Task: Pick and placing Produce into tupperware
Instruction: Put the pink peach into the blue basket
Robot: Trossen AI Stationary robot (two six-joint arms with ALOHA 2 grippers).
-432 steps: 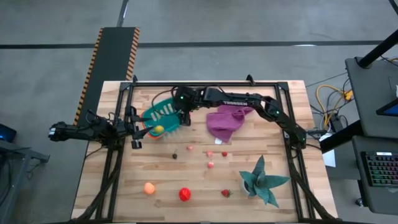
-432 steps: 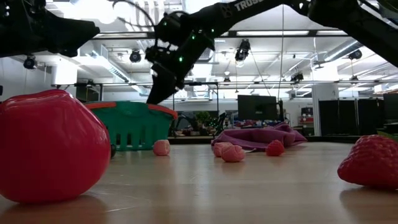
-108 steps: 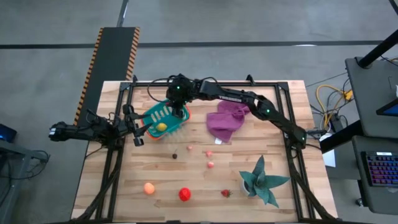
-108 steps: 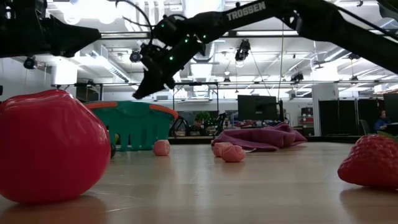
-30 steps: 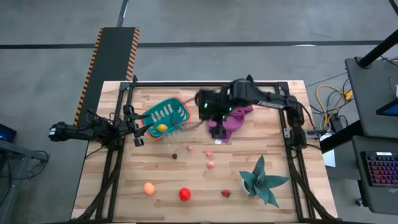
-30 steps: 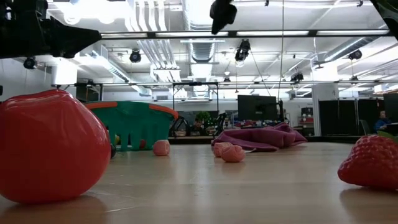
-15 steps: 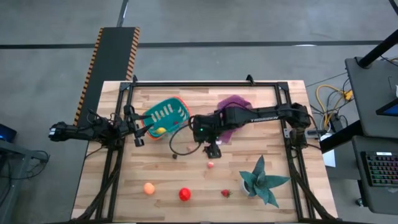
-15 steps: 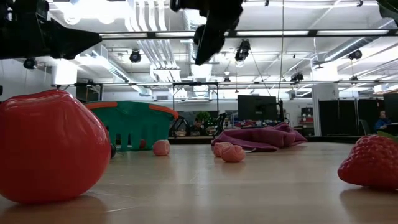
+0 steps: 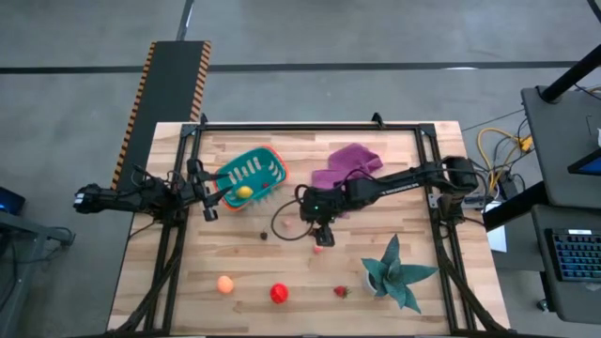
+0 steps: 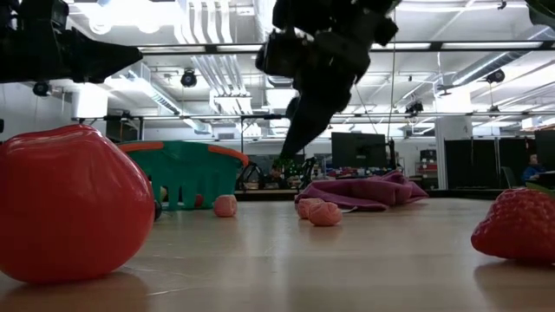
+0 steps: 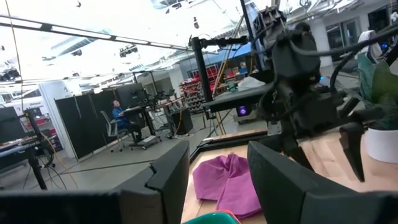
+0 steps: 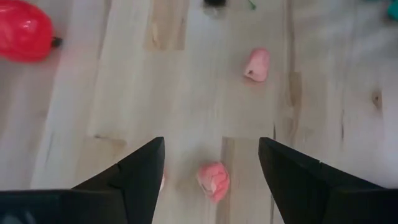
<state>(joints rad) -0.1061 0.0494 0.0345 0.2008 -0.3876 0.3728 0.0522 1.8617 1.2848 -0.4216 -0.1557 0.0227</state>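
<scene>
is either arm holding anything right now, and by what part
Nothing is held. The right end effector hangs open above a pink piece on the table. The left end effector waits by the basket with nothing between its fingers.

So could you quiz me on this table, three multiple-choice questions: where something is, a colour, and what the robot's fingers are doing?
1. Where is the yellow fruit?
A. Inside the teal basket
B. On the purple cloth
C. Beside the green plant

2. What colour is the basket's rim?
A. White
B. Orange
C. Black

3. How are the right gripper's fingers?
A. Shut on a strawberry
B. Shut on the cloth
C. Apart, empty, above a pink piece

Answers: 1 A, the high view shows it in the basket. 2 B, the rim is orange. 3 C, the right wrist view shows an empty gap.
</scene>
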